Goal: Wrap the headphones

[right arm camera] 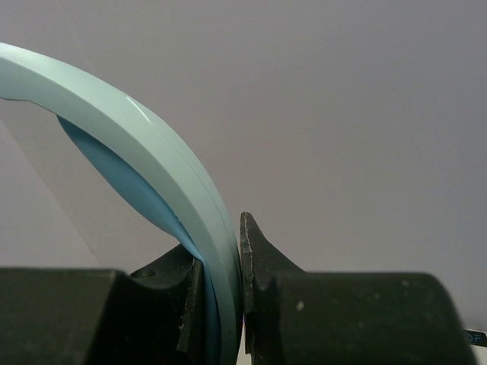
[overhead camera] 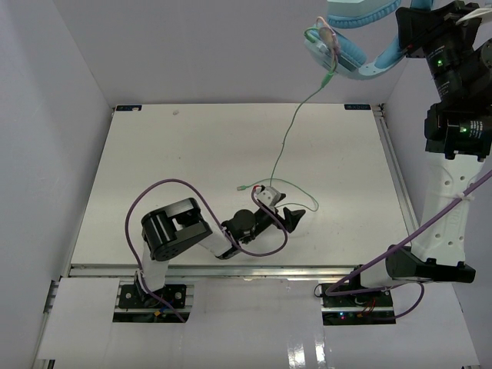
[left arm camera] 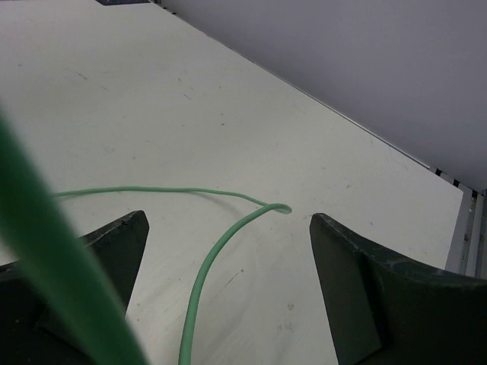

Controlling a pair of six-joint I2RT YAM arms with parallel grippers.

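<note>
The light blue headphones [overhead camera: 355, 42] hang high in the air at the top right, held by their band [right arm camera: 163, 171]. My right gripper [overhead camera: 405, 48] is shut on the band; it also shows in the right wrist view [right arm camera: 224, 289]. The thin pale-green cable [overhead camera: 290, 131] drops from the headset to the table and loops near the middle. My left gripper [overhead camera: 290, 217] is open low over the table, with a loop of cable [left arm camera: 221, 243] lying between its fingers [left arm camera: 358, 289]. The gripper itself shows in the left wrist view [left arm camera: 228, 289].
White walls enclose the white table [overhead camera: 177, 154] on the left, back and right. Thick purple robot cables [overhead camera: 154, 192] loop round the left arm and run along the right arm's base [overhead camera: 384, 261]. A metal rail [overhead camera: 231, 269] runs along the near edge.
</note>
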